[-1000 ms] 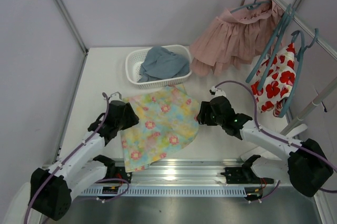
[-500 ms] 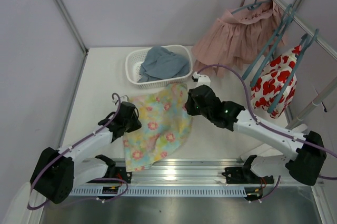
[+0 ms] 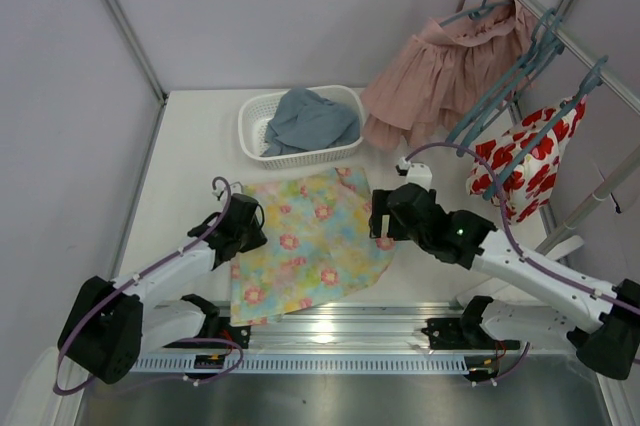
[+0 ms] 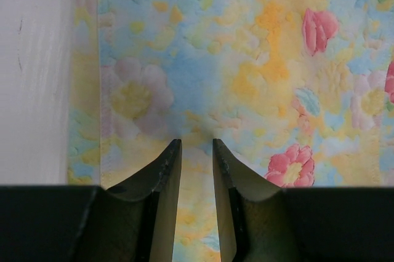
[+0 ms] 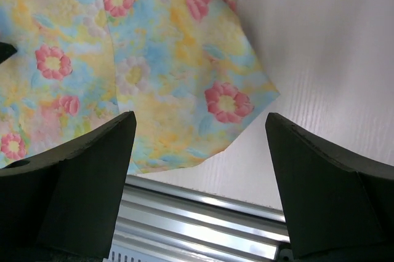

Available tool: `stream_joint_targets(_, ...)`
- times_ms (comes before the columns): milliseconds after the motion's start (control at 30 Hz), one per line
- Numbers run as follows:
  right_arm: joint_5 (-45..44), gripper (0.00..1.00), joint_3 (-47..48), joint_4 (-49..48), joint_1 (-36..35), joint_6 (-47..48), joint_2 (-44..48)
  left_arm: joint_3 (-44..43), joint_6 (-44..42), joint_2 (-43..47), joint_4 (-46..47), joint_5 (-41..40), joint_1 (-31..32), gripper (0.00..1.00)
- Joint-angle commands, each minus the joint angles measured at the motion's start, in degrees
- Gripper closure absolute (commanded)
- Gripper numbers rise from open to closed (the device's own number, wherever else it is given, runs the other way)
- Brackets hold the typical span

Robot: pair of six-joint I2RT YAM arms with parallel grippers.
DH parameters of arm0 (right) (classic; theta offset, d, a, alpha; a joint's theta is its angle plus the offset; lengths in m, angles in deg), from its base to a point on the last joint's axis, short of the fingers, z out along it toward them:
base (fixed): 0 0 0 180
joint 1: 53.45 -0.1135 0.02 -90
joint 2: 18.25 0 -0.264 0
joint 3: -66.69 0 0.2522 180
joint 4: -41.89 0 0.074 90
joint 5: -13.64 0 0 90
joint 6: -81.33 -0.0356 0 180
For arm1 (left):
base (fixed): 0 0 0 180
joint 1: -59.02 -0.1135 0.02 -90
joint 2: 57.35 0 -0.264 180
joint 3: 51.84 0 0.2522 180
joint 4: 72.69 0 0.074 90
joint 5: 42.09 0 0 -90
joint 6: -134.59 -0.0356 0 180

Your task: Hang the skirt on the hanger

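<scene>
The skirt (image 3: 305,246), pastel yellow, green and blue with pink flowers, lies spread flat on the white table. My left gripper (image 3: 245,226) sits at its left edge. In the left wrist view the gripper (image 4: 197,142) has its jaws drawn narrow over the flat skirt (image 4: 246,59). My right gripper (image 3: 385,221) hovers at the skirt's right edge. In the right wrist view this gripper (image 5: 200,117) is wide open and holds nothing, above the skirt's near corner (image 5: 141,59). A bare teal hanger (image 3: 490,101) hangs tilted on the rack at the right.
A white basket (image 3: 252,111) with grey-blue cloth stands behind the skirt. On the rack rod (image 3: 560,31) hang a pink pleated skirt (image 3: 440,71) and a white garment with red flowers (image 3: 520,161). A metal rail (image 3: 330,326) runs along the near edge.
My right gripper has drawn back to the right and opened wide, letting go of the skirt, which now lies flatter and further right. The left gripper has narrowed at the left edge. The hangers have swung.
</scene>
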Motion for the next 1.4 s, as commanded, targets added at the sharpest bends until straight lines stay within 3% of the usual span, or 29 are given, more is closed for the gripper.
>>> stream_joint_targets(0,-0.28,0.09,-4.51,-1.60,2.49,-0.03,3.75,-2.72,-0.42,-0.56,-0.65,-2.10,0.18,0.68)
stream_joint_targets(300,12.00,0.11,-18.22,-16.71,13.02,11.29,8.32,-3.96,-1.21,-1.36,-1.71,-3.33,0.26,0.68)
stream_joint_targets(500,18.45,0.12,-20.17,-28.58,15.86,16.75,3.76,-3.87,-1.12,-1.71,-1.62,-3.24,0.26,0.68)
stream_joint_targets(600,20.81,0.19,-19.47,-31.14,15.86,18.95,-0.37,-3.87,-1.12,-2.14,-1.53,-3.24,0.26,0.67)
stream_joint_targets(667,22.40,0.39,-18.85,-31.50,15.77,19.39,-3.27,-3.87,-1.12,-2.58,-1.36,-3.15,0.18,0.67)
stream_joint_targets(700,23.28,0.66,-18.67,-31.32,15.86,19.31,-3.97,-3.87,-1.21,-2.85,-1.10,-3.07,0.26,0.68)
stream_joint_targets(767,21.72,0.99,-17.19,-27.75,15.77,16.86,-4.77,-4.04,-1.39,-3.20,-0.92,-2.98,0.18,0.67)
stream_joint_targets(800,20.75,1.00,-16.22,-25.28,15.77,15.80,-4.51,-3.87,-1.39,-3.29,-0.83,-2.80,0.09,0.67)
stream_joint_targets(933,21.43,1.00,-7.79,-6.23,14.29,9.03,0.48,-3.52,-1.83,-3.12,0.22,-2.10,-0.09,0.67)
stream_joint_targets(1000,18.64,1.00,-5.06,-2.51,9.28,3.95,7.24,-3.16,-2.18,-2.85,0.75,-1.92,-0.17,0.67)
stream_joint_targets(1167,15.55,1.00,-5.04,11.64,6.37,-7.84,16.13,-2.72,-3.67,-1.54,1.54,-0.96,-0.09,0.68)
stream_joint_targets(1200,15.81,0.96,-7.75,12.70,6.37,-9.77,16.75,-3.33,-4.54,-1.44,1.37,-0.87,-0.09,0.68)
stream_joint_targets(1233,17.12,0.86,-9.34,13.93,6.37,-10.48,17.37,-3.69,-4.81,-1.53,1.02,-0.87,0.17,0.68)
stream_joint_targets(1267,17.92,0.67,-10.49,14.29,6.28,-11.19,17.90,-4.82,-5.16,-1.18,-0.46,-1.48,0.44,0.68)
stream_joint_targets(1300,18.71,0.37,-11.54,14.64,6.28,-11.89,18.95,-6.49,-6.38,-0.75,-1.44,-2.01,0.79,0.68)
stream_joint_targets(1367,19.24,0.18,-10.94,16.05,6.19,-11.90,19.66,-9.13,-7.62,0.92,-4.41,-3.32,1.23,0.66)
